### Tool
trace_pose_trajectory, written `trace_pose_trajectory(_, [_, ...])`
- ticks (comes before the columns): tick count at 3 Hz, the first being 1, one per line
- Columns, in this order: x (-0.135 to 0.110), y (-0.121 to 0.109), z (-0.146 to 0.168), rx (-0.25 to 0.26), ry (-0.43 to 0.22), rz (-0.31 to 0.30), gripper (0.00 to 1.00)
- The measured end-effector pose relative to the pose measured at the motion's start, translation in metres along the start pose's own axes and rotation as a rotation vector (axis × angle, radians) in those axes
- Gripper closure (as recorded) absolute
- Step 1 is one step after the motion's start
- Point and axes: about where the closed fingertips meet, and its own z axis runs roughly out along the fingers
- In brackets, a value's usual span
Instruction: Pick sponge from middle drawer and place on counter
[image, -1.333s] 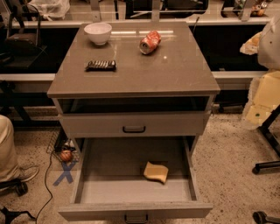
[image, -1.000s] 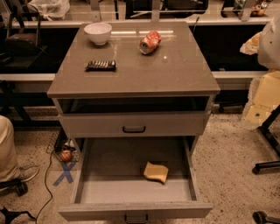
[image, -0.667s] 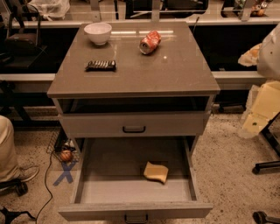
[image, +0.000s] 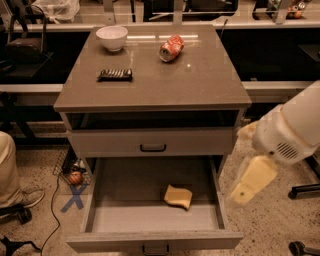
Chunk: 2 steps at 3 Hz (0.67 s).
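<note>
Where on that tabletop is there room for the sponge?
The counter is bare across its front half and right side. Crowded at back and left: bowl, can, dark bar. The hand hangs right of the middle drawer, off the sponge.

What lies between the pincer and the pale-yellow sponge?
Camera view: only the right wall and bare floor of the grey middle drawer; the pincer hangs outside it, right of the pale-yellow sponge.

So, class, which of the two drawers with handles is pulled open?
The lower drawer, with the sponge on its floor; the upper drawer is shut. The gripper hangs outside the lower drawer's right wall.
</note>
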Motion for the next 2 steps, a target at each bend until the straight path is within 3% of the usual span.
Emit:
trace_pose_trajectory(1, [0.0152, 0.0116, 0.0262, -0.033, 0.021, 0.022, 0.00])
trace_pose_trajectory(2, [0.0156, 0.0121, 0.0260, -0.035, 0.022, 0.022, 0.00])
